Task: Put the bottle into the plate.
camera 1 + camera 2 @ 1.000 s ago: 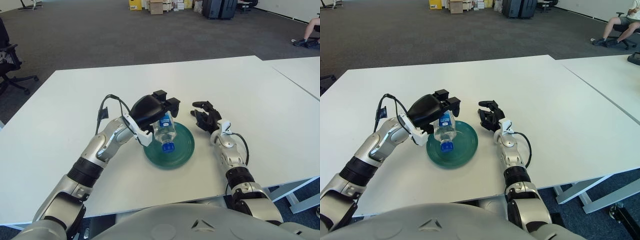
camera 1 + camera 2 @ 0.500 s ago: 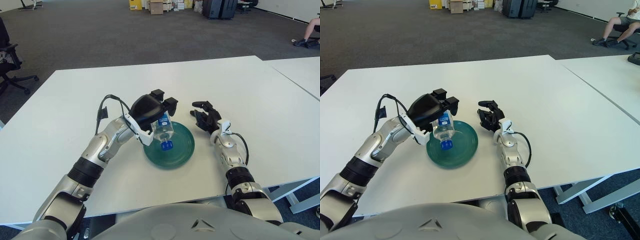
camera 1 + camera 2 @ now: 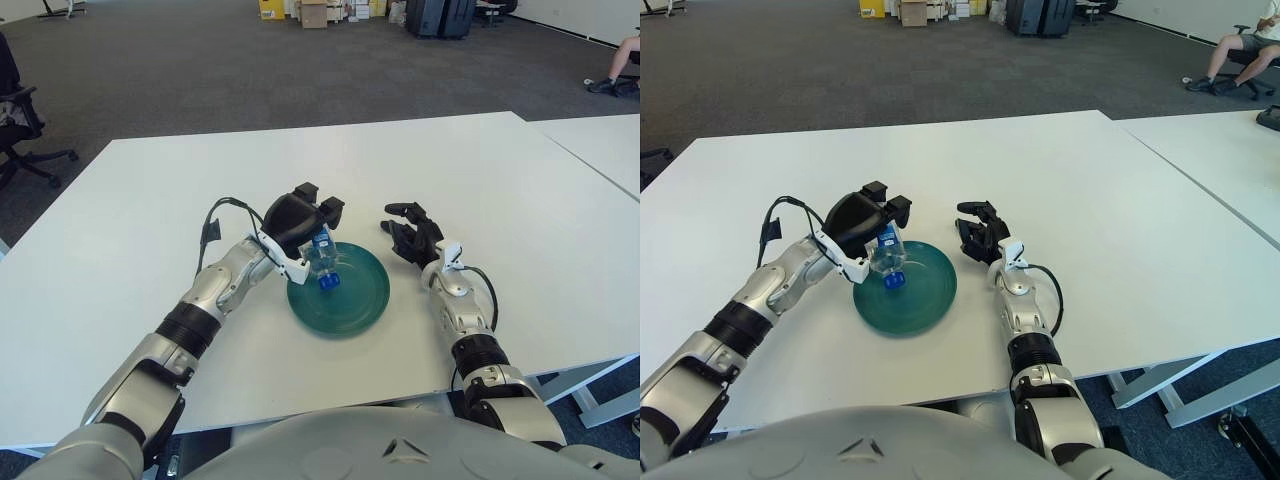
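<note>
Left eye view: the left hand [image 3: 296,222] has its fingers wrapped around the bottle [image 3: 322,262], which hangs tilted beneath the palm with its blue cap pointing down and toward the robot. The cap sits over the plate's [image 3: 352,308] middle, just below the hand; whether it touches the plate cannot be told. The right hand [image 3: 410,236] shows beside the plate, on the side away from the left hand, its fingers loosely spread and holding nothing.

Right eye view: the same grasp shows, with the bottle under the left hand above the left edge of the plate, on the white surface [image 3: 1090,200]. The placing step looks nearly finished. The next move calls for lowering the bottle onto the plate floor, then opening the fingers without tipping it over the rim.
</note>
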